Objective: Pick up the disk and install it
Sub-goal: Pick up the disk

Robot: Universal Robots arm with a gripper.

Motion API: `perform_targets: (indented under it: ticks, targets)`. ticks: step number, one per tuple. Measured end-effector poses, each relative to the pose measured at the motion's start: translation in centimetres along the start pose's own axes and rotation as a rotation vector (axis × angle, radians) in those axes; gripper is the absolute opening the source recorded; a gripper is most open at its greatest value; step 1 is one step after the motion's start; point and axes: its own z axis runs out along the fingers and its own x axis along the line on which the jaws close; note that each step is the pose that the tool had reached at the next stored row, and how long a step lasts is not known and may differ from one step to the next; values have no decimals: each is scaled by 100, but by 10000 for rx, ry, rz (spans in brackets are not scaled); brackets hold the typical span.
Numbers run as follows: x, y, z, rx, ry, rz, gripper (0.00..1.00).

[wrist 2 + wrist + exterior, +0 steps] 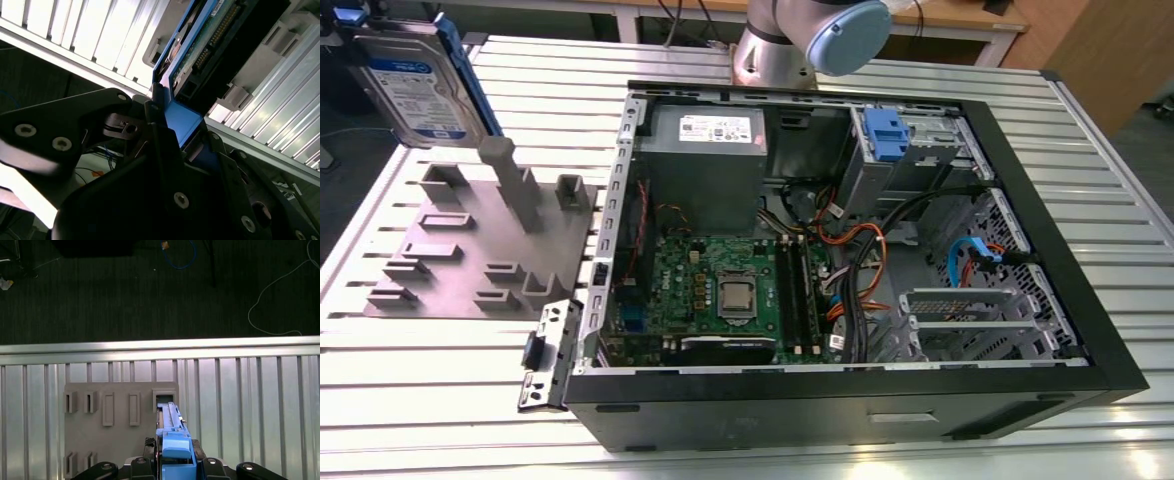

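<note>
The disk [416,88], a silver drive with a white-and-blue label and a blue carrier frame, hangs upright at the exterior view's far left, above the back of the grey fixture plate [467,250]. My gripper [360,22] grips it from above, shut on its blue frame. In the first wrist view the disk [174,440] appears edge-on between the black fingers [142,466], over the plate's slots [164,399]. The second wrist view shows the gripper [172,127] clamped on the blue frame [182,120], with the disk's circuit-board side [215,30] beyond.
An open computer case [1067,330] lies on the slatted aluminium table [427,400], to the exterior view's right of the plate. Inside are a grey power supply box [707,150], a motherboard [720,290], cables and a drive bay with a blue latch [887,135]. The arm's base [801,40] stands behind the case.
</note>
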Motion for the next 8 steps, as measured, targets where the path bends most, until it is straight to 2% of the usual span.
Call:
perform_targets:
  ticks: [5,7,8]
  targets:
    - [0,0,-5,0,0,0,36]
    - [-2,1,-63,-2,1,0,36]
    - [-2,1,-64,-1,0,0,36]
